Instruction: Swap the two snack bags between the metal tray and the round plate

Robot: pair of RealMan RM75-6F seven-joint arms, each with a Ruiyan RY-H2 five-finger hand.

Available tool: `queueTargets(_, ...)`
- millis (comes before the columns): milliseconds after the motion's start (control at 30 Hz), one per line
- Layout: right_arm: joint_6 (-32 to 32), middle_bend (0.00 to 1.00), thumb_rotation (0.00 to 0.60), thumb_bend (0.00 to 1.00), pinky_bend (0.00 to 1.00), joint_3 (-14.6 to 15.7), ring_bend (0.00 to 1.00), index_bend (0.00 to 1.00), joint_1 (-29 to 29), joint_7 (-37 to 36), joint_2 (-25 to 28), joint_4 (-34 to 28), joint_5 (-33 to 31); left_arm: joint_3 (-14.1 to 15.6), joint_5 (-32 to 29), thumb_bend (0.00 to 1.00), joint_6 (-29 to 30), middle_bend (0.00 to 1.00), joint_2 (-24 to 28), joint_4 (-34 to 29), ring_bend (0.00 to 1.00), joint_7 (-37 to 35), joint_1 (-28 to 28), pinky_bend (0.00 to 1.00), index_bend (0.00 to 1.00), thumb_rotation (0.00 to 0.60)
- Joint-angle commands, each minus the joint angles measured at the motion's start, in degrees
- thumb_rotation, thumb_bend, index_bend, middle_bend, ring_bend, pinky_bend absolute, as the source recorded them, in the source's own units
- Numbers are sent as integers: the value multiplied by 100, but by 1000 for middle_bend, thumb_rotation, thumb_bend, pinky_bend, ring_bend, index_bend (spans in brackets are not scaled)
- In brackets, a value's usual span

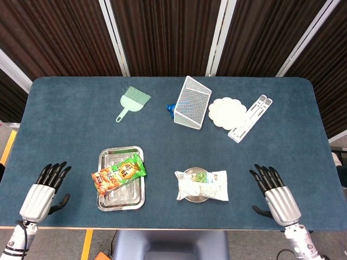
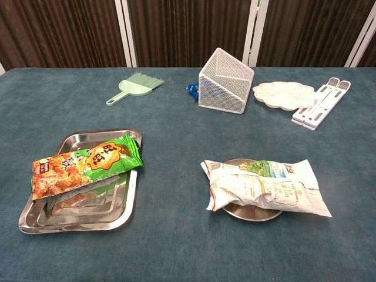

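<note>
An orange and green snack bag (image 1: 119, 174) (image 2: 85, 163) lies across the metal tray (image 1: 121, 200) (image 2: 82, 214) at the front left. A white and green snack bag (image 1: 202, 184) (image 2: 264, 185) covers most of the round plate (image 1: 195, 198) (image 2: 249, 212) at the front right. My left hand (image 1: 43, 189) hovers at the table's front left corner, fingers apart, holding nothing. My right hand (image 1: 275, 193) hovers at the front right, also with fingers spread and nothing in it. Neither hand shows in the chest view.
At the back stand a green hand brush (image 1: 133, 102) (image 2: 136, 84), a white wire-mesh holder (image 1: 191, 102) (image 2: 224, 80) with a blue wrapper (image 1: 170, 110) beside it, a white flower-shaped dish (image 1: 226, 111) (image 2: 283, 94) and a white folding stand (image 1: 249, 117) (image 2: 322, 103).
</note>
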State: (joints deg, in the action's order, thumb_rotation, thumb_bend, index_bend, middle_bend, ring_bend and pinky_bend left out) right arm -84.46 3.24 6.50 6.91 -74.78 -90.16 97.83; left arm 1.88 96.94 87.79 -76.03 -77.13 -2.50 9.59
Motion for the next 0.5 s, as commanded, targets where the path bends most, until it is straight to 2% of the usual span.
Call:
queueTargets(33,-22,0,600,111,0,-4,0,0,6,-45,-26,15,31,24,57,365,27,0,-84,116,0,-292,30,12,0,600)
queueTargets(100,-63,0,600,112,0,7,0,0,-1,-90,-44,46,80,24,-28,365,-37,0,-162,89,0,-332,18,9,0,600)
queueTargets(233,-93,0,600,112,0,58,0,0,-19,-151,-12,-8,145,110,-78,366,-356,0,-270,-464,0,-812,126,0,0,600)
queueTargets(333,-63,0,600,111,0,126,0,0,-10,-193,41,-42,221,-1,91,364,-620,0,-517,-492,0,-404,420,2,0,600)
queueTargets(433,-17,0,600,111,0,153,0,0,10,-301,102,-92,225,-140,-208,357,-1470,0,-569,-721,0,-71,835,1,0,600)
queueTargets(500,35,0,600,111,0,174,0,0,15,-329,149,-133,197,-341,-515,355,-1983,0,-624,-892,0,48,1127,0,0,600)
